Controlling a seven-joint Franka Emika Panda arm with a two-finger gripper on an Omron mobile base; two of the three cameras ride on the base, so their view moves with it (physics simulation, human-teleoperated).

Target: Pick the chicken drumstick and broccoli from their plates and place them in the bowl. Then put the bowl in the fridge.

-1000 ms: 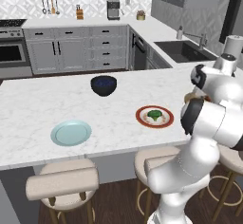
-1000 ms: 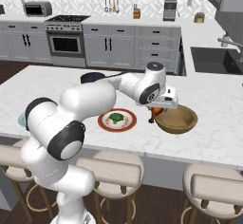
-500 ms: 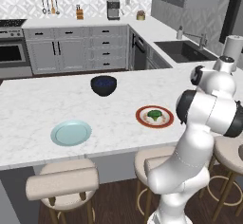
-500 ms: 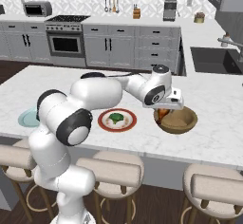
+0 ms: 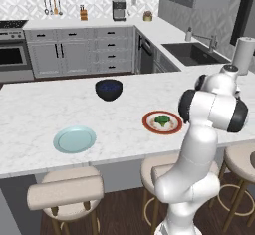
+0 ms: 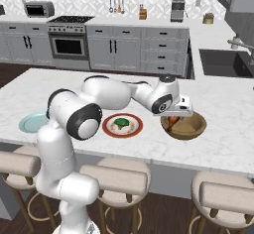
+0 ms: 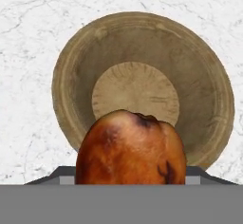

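The orange-brown chicken drumstick (image 7: 130,149) hangs in my gripper (image 6: 172,119), which is shut on it just over the left part of the light-brown wooden bowl (image 6: 187,128). In the hand view the bowl (image 7: 142,83) lies directly below, and my fingertips show on either side of the drumstick. The dark-green broccoli (image 6: 120,124) lies on the white plate with a red-orange rim (image 6: 110,129), left of the bowl. The pale blue-green plate (image 6: 29,124) sits bare at the far left. In the left base view the broccoli (image 5: 161,120) and both plates (image 5: 74,139) show, while my arm hides the wooden bowl.
A small dark navy bowl (image 5: 108,89) stands further back on the marble island (image 5: 40,109). Padded stools (image 6: 114,178) line the island's near edge. A sink (image 5: 191,52) and grey cabinets (image 5: 74,55) lie behind.
My hand has swung to the right with the drumstick, from the bowl's left edge to over the bowl. The plates, broccoli and bowls have stayed put.
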